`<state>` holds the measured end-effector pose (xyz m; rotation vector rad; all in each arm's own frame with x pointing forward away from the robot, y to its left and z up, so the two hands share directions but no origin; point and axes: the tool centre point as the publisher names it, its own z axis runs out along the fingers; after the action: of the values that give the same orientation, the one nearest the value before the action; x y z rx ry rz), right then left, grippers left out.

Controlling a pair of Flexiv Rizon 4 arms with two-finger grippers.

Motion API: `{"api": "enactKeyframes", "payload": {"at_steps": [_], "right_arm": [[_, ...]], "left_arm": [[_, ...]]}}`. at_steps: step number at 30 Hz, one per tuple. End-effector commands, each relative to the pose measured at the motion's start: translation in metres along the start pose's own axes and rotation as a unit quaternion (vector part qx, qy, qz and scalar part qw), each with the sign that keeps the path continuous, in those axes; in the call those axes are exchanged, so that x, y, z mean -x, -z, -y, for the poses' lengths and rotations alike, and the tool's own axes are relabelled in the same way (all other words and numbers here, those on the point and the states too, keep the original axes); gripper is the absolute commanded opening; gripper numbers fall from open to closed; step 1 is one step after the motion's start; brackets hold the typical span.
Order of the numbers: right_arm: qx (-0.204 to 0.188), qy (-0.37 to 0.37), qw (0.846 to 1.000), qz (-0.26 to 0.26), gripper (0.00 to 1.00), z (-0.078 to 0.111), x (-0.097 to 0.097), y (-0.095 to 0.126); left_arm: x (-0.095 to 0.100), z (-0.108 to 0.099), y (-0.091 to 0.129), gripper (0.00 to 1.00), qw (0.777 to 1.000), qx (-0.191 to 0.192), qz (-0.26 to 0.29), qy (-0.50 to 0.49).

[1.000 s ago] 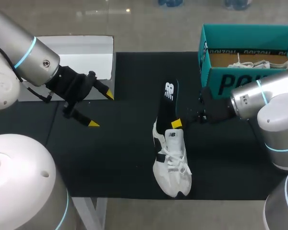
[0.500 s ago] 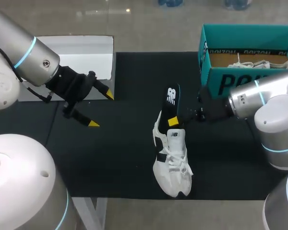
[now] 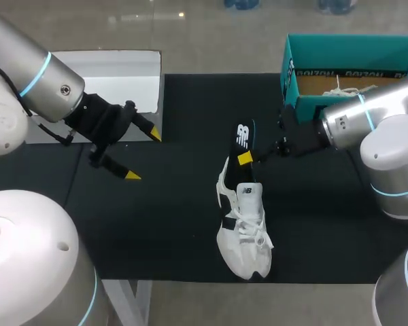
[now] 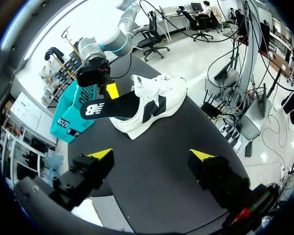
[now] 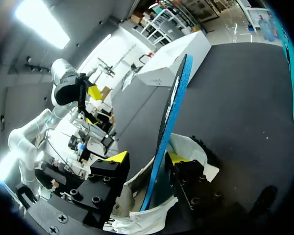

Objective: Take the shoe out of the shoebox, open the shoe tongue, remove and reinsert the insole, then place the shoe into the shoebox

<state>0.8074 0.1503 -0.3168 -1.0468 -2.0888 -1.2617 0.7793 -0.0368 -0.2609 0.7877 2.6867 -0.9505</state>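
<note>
A white sneaker (image 3: 243, 227) lies on the black mat, toe toward the front edge. A black insole (image 3: 242, 139) with a blue edge sticks out of its opening, slanting toward the far side. My right gripper (image 3: 248, 157) is at the insole just behind the shoe's collar. In the right wrist view the insole (image 5: 174, 98) runs between the fingers of my right gripper (image 5: 148, 157), which stand open and apart from it above the shoe (image 5: 191, 144). My left gripper (image 3: 141, 155) hangs open over the mat's left part, far from the shoe (image 4: 157, 100).
The teal shoebox (image 3: 326, 112) stands at the far right, just behind my right arm, with another white shoe (image 3: 353, 88) inside it. A white box (image 3: 115, 75) sits at the far left beside the mat.
My right gripper moved a little further along the insole toward the far side. The insole sank slightly into the shoe. The left arm has not moved.
</note>
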Motion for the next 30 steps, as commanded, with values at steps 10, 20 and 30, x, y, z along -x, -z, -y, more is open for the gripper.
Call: {"api": "enactKeyframes", "payload": {"at_steps": [10, 20, 30], "right_arm": [[-0.005, -0.021, 1.000, -0.007, 0.00, 0.026, -0.005, -0.015], [-0.007, -0.054, 0.998, -0.015, 0.00, 0.054, -0.010, -0.029], [0.004, -0.035, 0.999, 0.005, 0.47, 0.026, -0.007, -0.014]], "left_arm": [[0.000, 0.000, 0.000, 1.00, 1.000, 0.001, -0.001, 0.000], [0.000, 0.000, 0.000, 1.00, 1.000, 0.001, -0.001, 0.000], [0.000, 0.000, 0.000, 1.00, 1.000, 0.001, -0.001, 0.000]]}}
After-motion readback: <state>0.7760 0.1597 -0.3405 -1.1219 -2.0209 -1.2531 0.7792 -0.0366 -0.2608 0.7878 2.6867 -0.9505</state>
